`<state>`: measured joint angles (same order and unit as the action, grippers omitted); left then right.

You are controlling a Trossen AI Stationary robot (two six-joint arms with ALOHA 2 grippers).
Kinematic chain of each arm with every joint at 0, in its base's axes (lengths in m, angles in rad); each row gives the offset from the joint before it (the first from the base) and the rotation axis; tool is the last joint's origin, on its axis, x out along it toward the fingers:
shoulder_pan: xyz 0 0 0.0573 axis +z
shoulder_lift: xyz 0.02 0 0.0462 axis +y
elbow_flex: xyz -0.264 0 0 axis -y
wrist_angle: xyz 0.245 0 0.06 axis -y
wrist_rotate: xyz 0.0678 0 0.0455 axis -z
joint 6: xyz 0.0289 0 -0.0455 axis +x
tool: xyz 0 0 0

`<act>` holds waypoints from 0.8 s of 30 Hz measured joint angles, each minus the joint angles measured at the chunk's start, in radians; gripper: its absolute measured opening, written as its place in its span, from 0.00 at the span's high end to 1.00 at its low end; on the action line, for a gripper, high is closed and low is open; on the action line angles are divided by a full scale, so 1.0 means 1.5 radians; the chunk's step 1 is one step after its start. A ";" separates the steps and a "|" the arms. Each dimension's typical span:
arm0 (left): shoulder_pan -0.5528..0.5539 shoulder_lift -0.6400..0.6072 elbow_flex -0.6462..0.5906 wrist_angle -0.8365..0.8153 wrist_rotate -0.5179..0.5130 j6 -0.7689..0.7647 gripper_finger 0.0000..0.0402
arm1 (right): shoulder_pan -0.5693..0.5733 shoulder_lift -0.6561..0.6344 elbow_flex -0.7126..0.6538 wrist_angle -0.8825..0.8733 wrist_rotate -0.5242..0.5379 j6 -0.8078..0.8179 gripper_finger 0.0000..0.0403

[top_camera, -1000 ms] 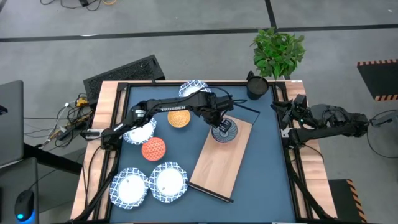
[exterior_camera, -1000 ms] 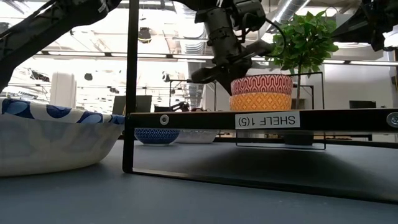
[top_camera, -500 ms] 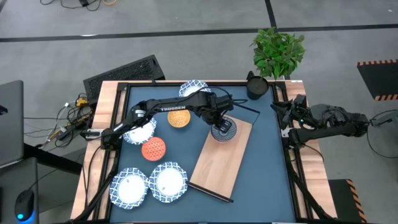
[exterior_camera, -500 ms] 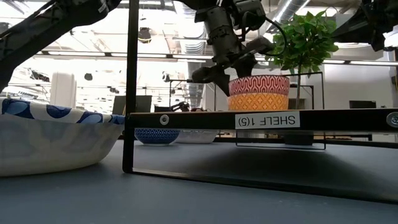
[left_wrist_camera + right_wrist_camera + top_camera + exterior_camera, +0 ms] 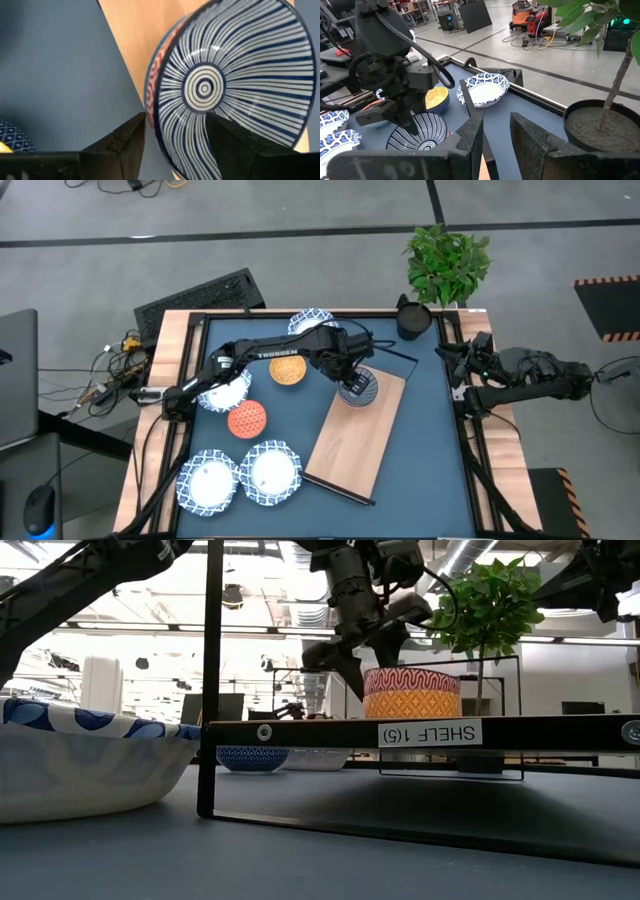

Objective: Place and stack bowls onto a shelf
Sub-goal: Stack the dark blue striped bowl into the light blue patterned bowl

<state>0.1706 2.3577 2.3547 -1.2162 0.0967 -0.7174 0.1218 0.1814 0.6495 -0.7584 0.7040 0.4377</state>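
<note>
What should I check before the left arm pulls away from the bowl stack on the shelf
1. Left pincer open around the rim of the blue striped bowl: ok, one finger outside the rim, the other inside.
2. Stack seated: ok, the red-orange patterned bowl sits level in the orange patterned bowl.
3. Stack on the light-wood shelf board, not overhanging: ok, though near its far end.
4. Fingers clear of the rim: cannot tell.
5. Right pincer out of the way: ok, parked at the table's right edge.
6. Bowls left on the table: not ok, several remain, including the orange bowl.
</note>
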 joint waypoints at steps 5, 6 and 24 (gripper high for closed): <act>0.005 -0.008 0.000 -0.013 0.017 0.015 0.53 | 0.000 0.000 0.000 -0.013 0.000 0.004 0.70; 0.007 -0.011 0.000 -0.015 0.017 0.015 0.53 | 0.000 0.000 0.000 -0.017 0.000 0.006 0.70; 0.028 -0.102 0.001 -0.101 -0.040 0.163 0.54 | 0.000 0.000 0.000 -0.024 0.000 0.018 0.70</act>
<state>0.2120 2.2041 2.3558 -1.3682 0.0362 -0.4730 0.1219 0.1818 0.6491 -0.7944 0.7036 0.4644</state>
